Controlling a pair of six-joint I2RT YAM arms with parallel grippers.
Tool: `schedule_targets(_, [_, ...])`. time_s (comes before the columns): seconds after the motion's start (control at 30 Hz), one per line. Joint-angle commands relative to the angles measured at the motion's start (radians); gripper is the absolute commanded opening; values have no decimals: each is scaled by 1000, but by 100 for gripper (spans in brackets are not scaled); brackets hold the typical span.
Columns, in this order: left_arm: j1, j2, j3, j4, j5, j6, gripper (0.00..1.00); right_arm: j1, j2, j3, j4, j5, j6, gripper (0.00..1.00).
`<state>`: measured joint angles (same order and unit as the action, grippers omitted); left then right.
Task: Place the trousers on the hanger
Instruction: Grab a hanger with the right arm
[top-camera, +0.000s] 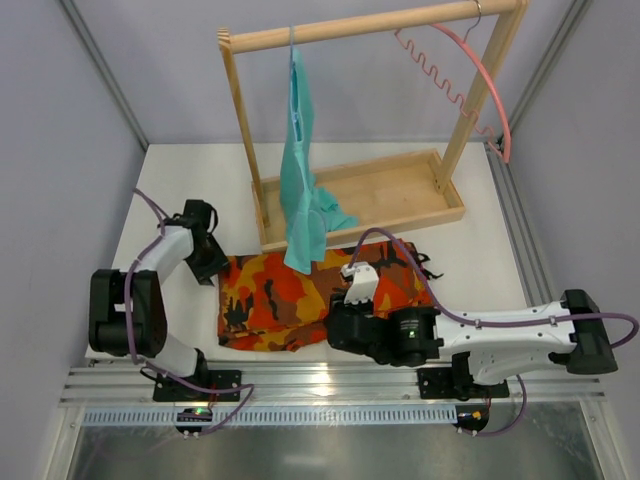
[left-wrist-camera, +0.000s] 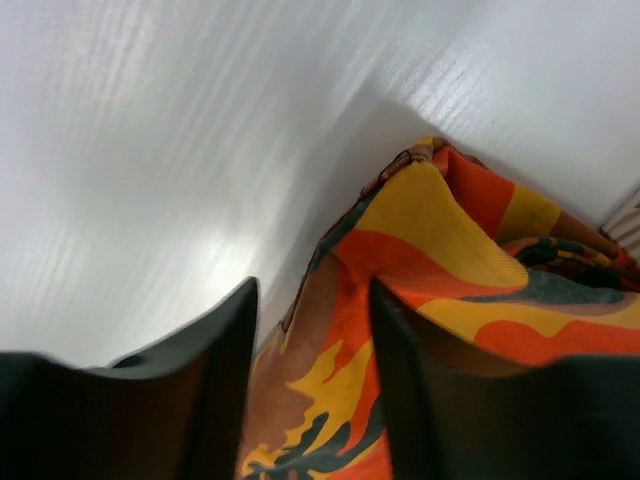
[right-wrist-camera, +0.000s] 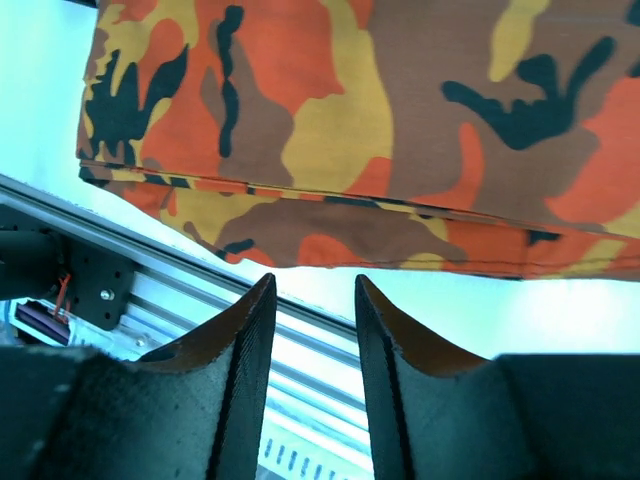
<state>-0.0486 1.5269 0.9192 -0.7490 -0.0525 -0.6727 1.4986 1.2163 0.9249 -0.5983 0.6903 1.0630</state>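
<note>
Orange camouflage trousers (top-camera: 300, 295) lie folded flat by the near edge of the desk (top-camera: 180, 180), between the two arms. The left gripper (left-wrist-camera: 312, 290) sits at their left edge, its jaws parted astride a raised corner of cloth without pinching it, having just let go of it. The right gripper (right-wrist-camera: 314, 285) hovers over the near hem, jaws released and empty. The pink hanger (top-camera: 480, 75) hangs bare from the wooden rack (top-camera: 360, 30) toward the far right corner, so the trousers are not hung yet.

Pale walls (top-camera: 350, 90) enclose a white table (top-camera: 190, 170) bearing a wooden rack (top-camera: 370, 25).
</note>
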Motion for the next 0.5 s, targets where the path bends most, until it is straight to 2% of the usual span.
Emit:
schedule_targets(0.0, [12, -85, 87, -79, -79, 4, 54, 0, -78, -11, -121, 81, 74, 41])
schedule_targets(0.03, [12, -111, 99, -91, -64, 4, 59, 0, -116, 12, -132, 78, 46, 47])
schedule_targets(0.07, [12, -166, 116, -99, -52, 4, 69, 0, -138, 34, -191, 84, 28, 51])
schedule_targets(0.13, [12, -214, 159, -105, 6, 18, 100, 2, -188, 136, -306, 129, 46, 60])
schedule_targets(0.2, [12, -266, 205, -128, 23, 35, 100, -11, -222, 214, -439, 207, 31, 66])
schedule_targets(0.23, [12, -280, 249, -142, 34, 41, 100, -26, -242, 291, -454, 218, -48, 70])
schedule_targets(0.3, [12, -325, 277, -133, 127, 51, 100, -145, -287, 356, -418, 203, -205, 74])
schedule_targets(0.33, [10, -341, 279, -116, 181, 47, 100, -219, -296, 411, -391, 133, -286, 74])
schedule_targets(0.37, [10, -359, 264, -54, 248, 45, 100, -280, -305, 443, -371, 106, -439, 74])
schedule_targets(0.4, [10, -379, 245, -5, 411, 45, 100, -367, -307, 474, -341, 97, -499, 74])
schedule_targets(0.47, [-8, -424, 227, 29, 474, 54, 100, -425, -296, 578, -311, 104, -681, 74])
